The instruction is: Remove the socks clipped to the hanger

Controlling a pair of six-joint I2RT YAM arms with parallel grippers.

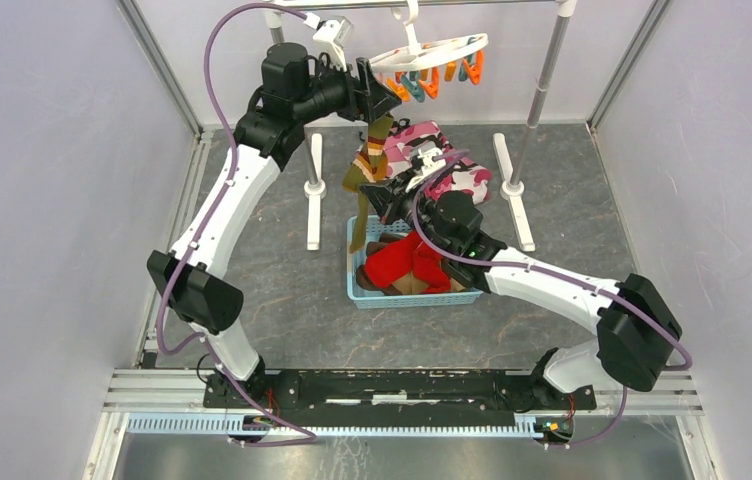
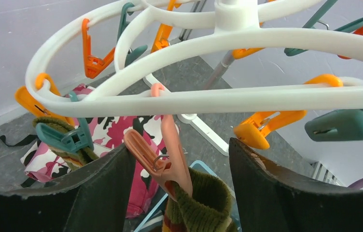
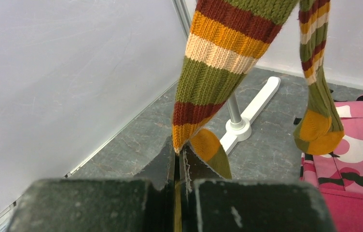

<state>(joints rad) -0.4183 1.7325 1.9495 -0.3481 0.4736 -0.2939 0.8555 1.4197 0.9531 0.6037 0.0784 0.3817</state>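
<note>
The white hanger (image 1: 430,52) hangs from the rail at the back, with orange and teal clips; it fills the top of the left wrist view (image 2: 194,96). Two striped socks (image 1: 366,160) hang from it. A salmon clip (image 2: 170,154) grips the olive cuff of one striped sock (image 2: 203,203). My left gripper (image 2: 182,179) is open, one finger on each side of that clip. A teal clip (image 2: 66,140) holds the other sock. My right gripper (image 3: 178,154) is shut on the middle of a striped sock (image 3: 218,63). The second sock (image 3: 317,96) hangs free to its right.
A blue basket (image 1: 354,285) on the floor holds a red sock (image 1: 397,265) and a brown one. A pink camouflage cloth (image 1: 447,165) lies behind it. The metal rail stand has white feet (image 1: 315,190) on both sides. Grey walls close in left and right.
</note>
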